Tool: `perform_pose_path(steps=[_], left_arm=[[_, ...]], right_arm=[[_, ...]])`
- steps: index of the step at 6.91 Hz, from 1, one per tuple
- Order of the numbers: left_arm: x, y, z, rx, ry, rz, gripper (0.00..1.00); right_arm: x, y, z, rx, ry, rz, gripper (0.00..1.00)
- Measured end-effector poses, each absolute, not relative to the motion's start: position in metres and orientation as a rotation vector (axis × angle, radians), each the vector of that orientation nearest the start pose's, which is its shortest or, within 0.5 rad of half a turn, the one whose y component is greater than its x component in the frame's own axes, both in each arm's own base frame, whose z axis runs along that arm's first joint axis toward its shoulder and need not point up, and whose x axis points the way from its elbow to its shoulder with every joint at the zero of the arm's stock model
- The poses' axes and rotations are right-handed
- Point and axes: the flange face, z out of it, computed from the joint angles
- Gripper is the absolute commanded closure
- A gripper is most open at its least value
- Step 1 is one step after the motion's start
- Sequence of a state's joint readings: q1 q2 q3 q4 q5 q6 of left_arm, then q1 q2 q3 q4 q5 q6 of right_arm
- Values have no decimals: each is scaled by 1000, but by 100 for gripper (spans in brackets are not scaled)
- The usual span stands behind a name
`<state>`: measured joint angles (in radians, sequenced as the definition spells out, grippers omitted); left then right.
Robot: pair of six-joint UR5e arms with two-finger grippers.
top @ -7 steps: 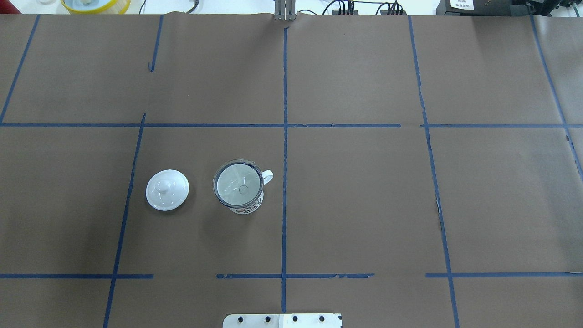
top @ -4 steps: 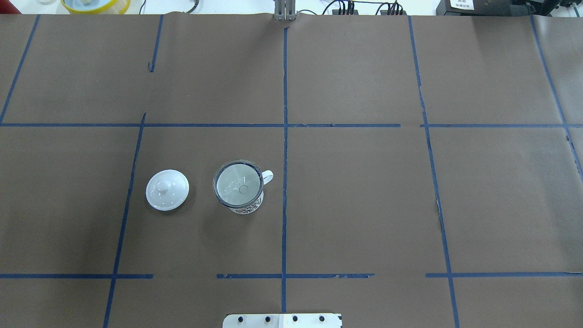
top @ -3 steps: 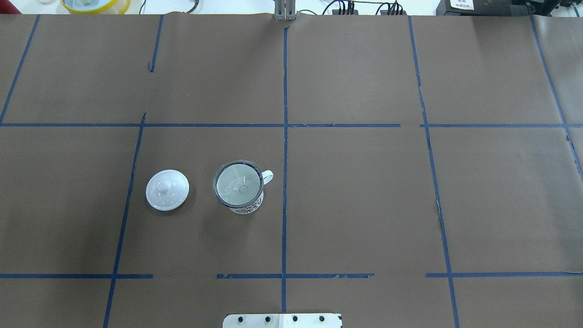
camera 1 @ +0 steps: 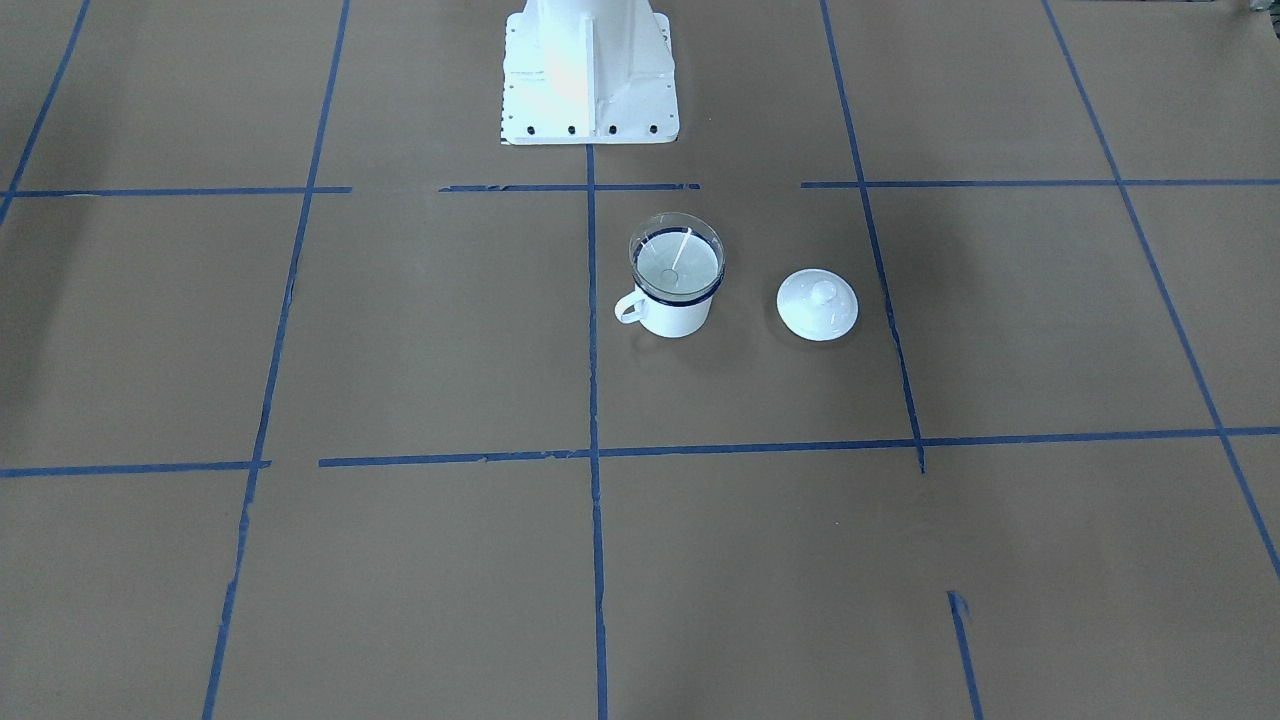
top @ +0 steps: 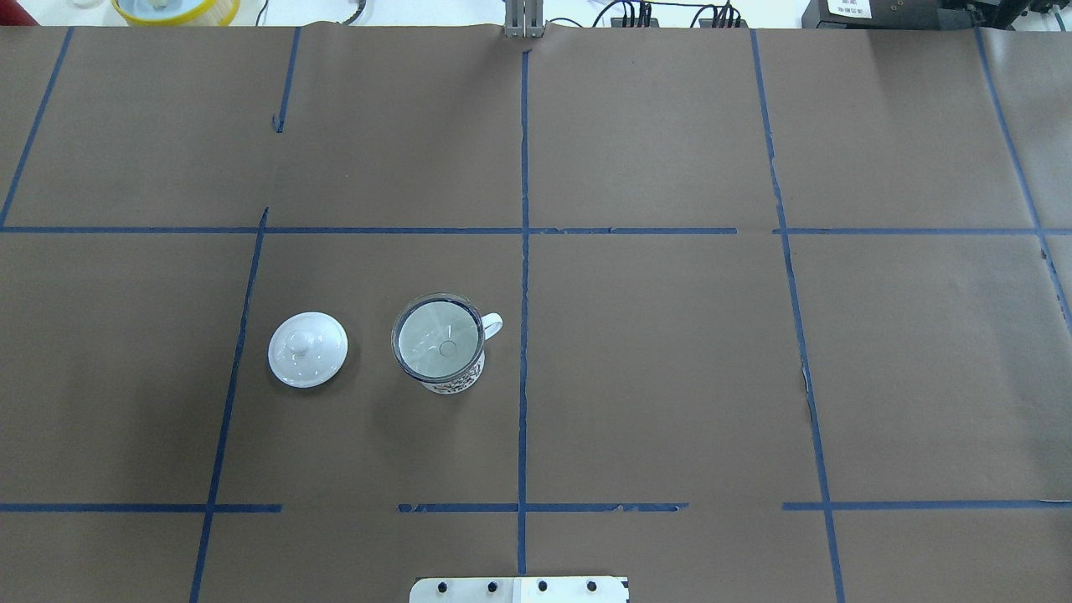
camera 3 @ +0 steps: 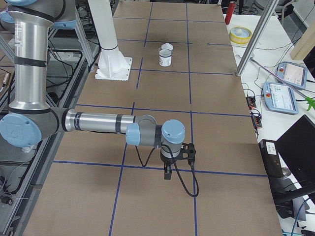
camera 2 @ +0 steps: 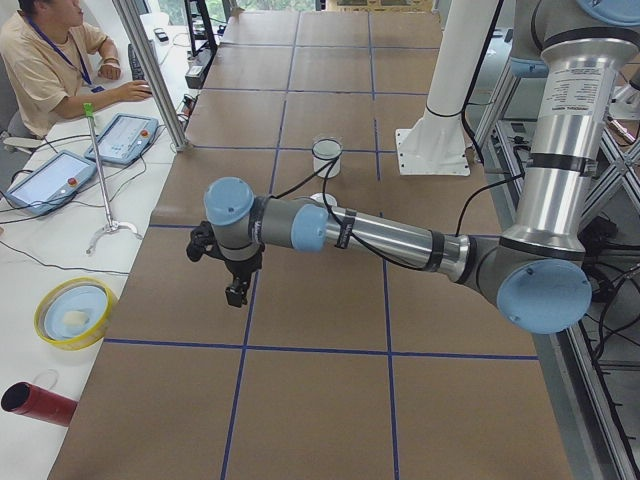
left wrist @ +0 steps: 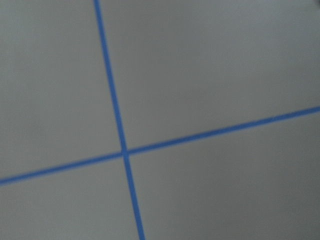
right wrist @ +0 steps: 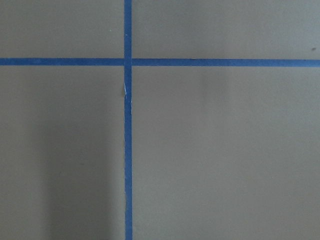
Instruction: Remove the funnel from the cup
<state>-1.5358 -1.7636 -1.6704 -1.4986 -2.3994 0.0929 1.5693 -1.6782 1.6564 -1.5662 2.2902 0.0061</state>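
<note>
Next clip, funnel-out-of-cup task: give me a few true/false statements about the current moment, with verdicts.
1. The funnel sits in the cup. True.
2. The lid covers the cup. False: it lies on the table beside the cup, apart from it.
3. The cup's handle points toward the lid. False: it points away from the lid.
4. The left arm and right arm are both away from the cup. True.
</note>
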Motion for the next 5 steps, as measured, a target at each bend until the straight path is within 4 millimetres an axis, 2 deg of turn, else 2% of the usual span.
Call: perform_pose_path(steps=[1, 2, 3, 4, 5], left_arm=[[-40, -591, 466, 326, 812, 250, 0], [-40, -598, 430, 404, 817, 237, 0], [-34, -597, 401, 436, 849, 143, 0], [-6, -591, 371, 446, 902, 66, 0], [46, -583, 342, 423, 962, 55, 0]], right_arm=[[67, -445, 670, -19, -719, 11, 0], [67, -445, 670, -19, -719, 11, 0], [67, -445, 670, -19, -719, 11, 0], [67, -445, 670, -19, -719, 11, 0], [67, -445, 670, -19, -719, 10, 0]])
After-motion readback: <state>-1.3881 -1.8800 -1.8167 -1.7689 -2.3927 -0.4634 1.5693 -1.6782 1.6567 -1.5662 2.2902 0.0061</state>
